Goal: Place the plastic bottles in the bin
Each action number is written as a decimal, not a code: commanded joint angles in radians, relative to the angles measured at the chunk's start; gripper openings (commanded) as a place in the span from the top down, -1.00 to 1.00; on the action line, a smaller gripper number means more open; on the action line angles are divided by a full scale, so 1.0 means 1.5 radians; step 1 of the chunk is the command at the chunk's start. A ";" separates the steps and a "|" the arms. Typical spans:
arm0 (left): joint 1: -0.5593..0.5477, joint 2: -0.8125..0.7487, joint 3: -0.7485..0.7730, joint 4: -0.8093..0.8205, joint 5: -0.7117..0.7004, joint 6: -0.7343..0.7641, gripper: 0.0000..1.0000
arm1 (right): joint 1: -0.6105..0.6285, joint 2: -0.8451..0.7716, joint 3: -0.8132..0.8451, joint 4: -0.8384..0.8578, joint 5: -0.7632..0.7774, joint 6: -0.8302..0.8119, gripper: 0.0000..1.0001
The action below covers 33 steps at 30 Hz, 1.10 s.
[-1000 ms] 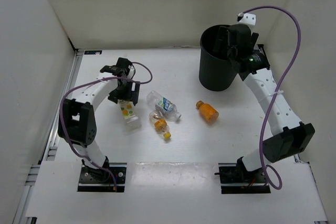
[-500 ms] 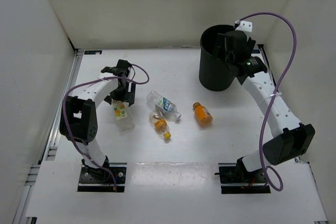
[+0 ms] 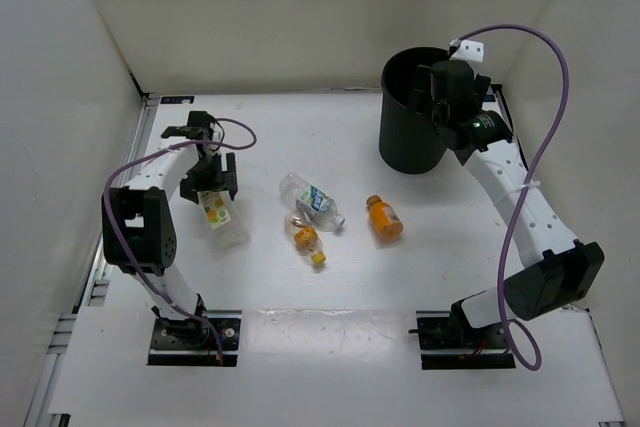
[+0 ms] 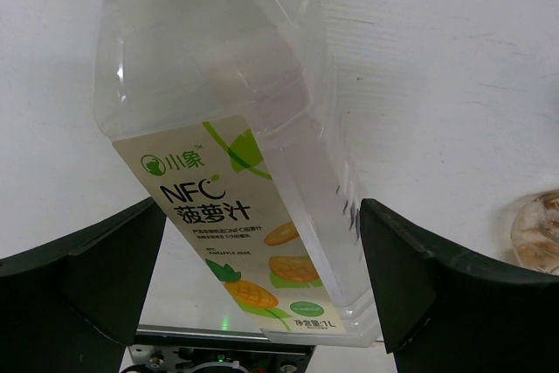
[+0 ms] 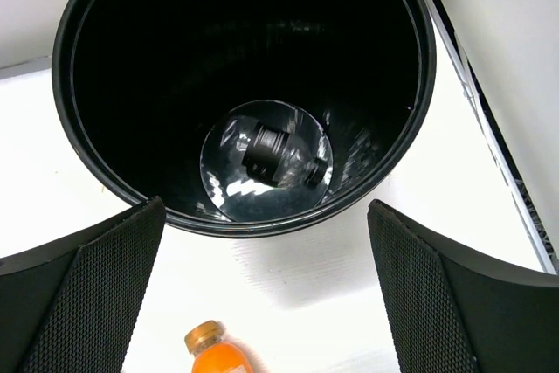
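The bin (image 3: 402,147) is standing upright on the bench (image 3: 450,257), and everything else on the bench is lying to its left or on its near side; the right arm (image 3: 512,179) is reaching over the bin's rim, and the right jaws are hanging above the mouth, spread wide with nothing between them; the right wrist view is looking straight down past them to the bin's shiny floor, where a bottle is showing clearly.

The orange bottle (image 3: 383,218) is lying on its side closest to the bin, just off its near side and apart from its wall; further left of the bin, the blue bottle (image 3: 312,200) is lying on its side, with the yellow-cap bottle (image 3: 305,238) just beside it on the side away from the bin.

The juice bottle (image 3: 226,227) is lying farthest from the bin, well to its left; the left arm (image 3: 158,171) is bending down over it, and the left jaws are spread wide over the body; in the left wrist view the pads (image 4: 96,286) are standing open on either side, the label facing up between them.
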 commanded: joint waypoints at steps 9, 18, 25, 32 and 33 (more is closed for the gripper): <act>0.040 0.040 -0.011 -0.015 0.188 0.050 0.46 | 0.002 -0.024 -0.006 0.011 0.028 -0.022 -0.99; 0.040 0.034 0.027 -0.038 0.242 0.090 0.79 | 0.002 -0.037 -0.006 0.011 0.035 -0.028 -0.99; 0.040 0.011 0.068 -0.038 0.276 0.108 0.79 | 0.002 -0.044 -0.013 0.011 0.041 -0.028 -0.99; 0.040 0.011 0.175 -0.052 0.276 0.133 0.79 | 0.002 -0.062 -0.026 0.011 0.041 -0.028 -0.99; 0.040 0.011 0.184 -0.052 0.276 0.140 0.79 | 0.002 -0.062 -0.026 0.011 0.041 -0.028 -0.99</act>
